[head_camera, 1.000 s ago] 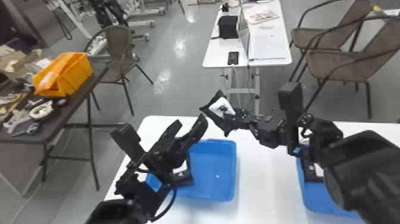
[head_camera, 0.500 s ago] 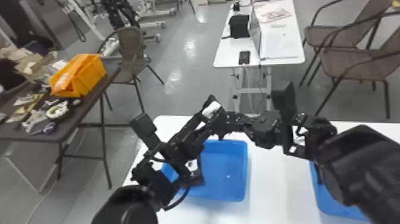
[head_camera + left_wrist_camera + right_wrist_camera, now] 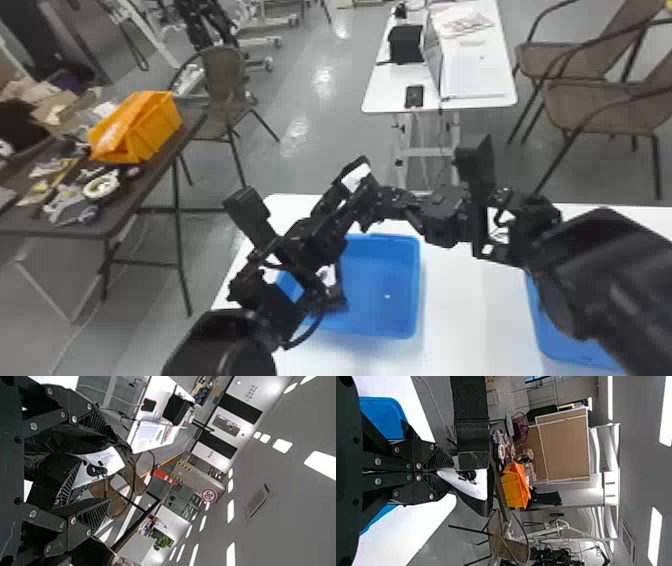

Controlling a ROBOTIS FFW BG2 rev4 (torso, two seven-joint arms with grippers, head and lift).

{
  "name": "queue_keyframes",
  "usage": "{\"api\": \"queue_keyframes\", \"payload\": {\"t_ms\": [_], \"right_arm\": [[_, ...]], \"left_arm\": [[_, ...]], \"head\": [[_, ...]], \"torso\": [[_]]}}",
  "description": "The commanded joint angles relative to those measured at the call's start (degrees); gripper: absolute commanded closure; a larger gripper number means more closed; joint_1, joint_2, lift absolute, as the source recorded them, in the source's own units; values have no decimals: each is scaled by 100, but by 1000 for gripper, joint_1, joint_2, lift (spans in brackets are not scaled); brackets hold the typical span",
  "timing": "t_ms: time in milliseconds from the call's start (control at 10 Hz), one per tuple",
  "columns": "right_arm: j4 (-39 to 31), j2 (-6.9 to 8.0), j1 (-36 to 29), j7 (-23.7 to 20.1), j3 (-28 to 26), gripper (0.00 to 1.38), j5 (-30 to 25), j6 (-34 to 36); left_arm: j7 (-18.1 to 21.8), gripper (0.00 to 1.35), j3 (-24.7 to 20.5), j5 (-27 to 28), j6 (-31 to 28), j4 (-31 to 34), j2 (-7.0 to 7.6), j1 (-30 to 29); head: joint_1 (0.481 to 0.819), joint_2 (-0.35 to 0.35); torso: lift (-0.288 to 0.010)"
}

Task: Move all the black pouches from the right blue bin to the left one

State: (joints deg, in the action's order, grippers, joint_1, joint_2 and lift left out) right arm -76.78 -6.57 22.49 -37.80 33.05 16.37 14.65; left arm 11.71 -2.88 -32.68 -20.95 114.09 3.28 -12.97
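In the head view my left gripper and right gripper meet above the far edge of the left blue bin. A black pouch with a white label is held up there. My right gripper is shut on one end of it in the right wrist view. Around the pouch, my left gripper stands open, one finger on either side. Inside the left bin, partly behind the left arm, lies a dark item with a white patch. The right arm covers much of the right blue bin.
Both bins stand on a white table, with a stretch of tabletop between them. A dark side table on the left carries an orange bin and clutter. Another white table and chairs stand farther back.
The right gripper has come left with the pouch, bringing it in between the open fingers of the left gripper. The head view has shifted slightly, so the bins appear farther right.
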Motion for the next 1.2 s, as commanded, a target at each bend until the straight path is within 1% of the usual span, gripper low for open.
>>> {"api": "queue_keyframes", "payload": {"t_ms": [0, 300, 400, 500, 600, 700, 800, 900, 1000, 1100], "right_arm": [[23, -20, 19, 1, 17, 1283, 7, -6], [120, -2, 45, 10, 35, 1283, -2, -67], [155, 7, 45, 10, 35, 1283, -2, -85], [252, 24, 54, 10, 26, 1164, 51, -164], [348, 59, 54, 10, -9, 657, 51, -217], [436, 86, 28, 10, -106, 173, 7, -331], [436, 121, -78, 18, -343, 10, -178, -331], [357, 174, -271, 18, -747, 113, -468, -331], [155, 218, -535, 18, -1240, 180, -793, -340], [-232, 279, -877, 62, -1802, 206, -1294, -331]], "left_arm": [[-20, 1219, -20, 200, 109, 60, -73, -56], [-29, 1219, -20, 192, 284, 60, -64, -109], [-29, 1219, -37, 227, 408, 60, -99, -144], [-29, 1219, -73, 341, 575, 60, -170, -206], [-29, 1219, -117, 455, 689, 60, -249, -258], [-37, 1219, -169, 570, 768, 60, -275, -311], [-46, 1219, -231, 781, 917, 60, -284, -346], [-64, 1219, -354, 1114, 1023, 60, -301, -390], [-73, 1219, -477, 1677, 1163, 8, -343, -460], [-73, 1219, -618, 2415, 1392, -194, -343, -557]], "head": [[695, 295], [695, 303], [695, 303], [695, 306], [695, 311], [695, 317], [695, 319], [695, 319], [695, 316], [695, 305]], "torso": [[10], [10], [10], [10], [10], [10], [10], [10], [10], [10]]}}
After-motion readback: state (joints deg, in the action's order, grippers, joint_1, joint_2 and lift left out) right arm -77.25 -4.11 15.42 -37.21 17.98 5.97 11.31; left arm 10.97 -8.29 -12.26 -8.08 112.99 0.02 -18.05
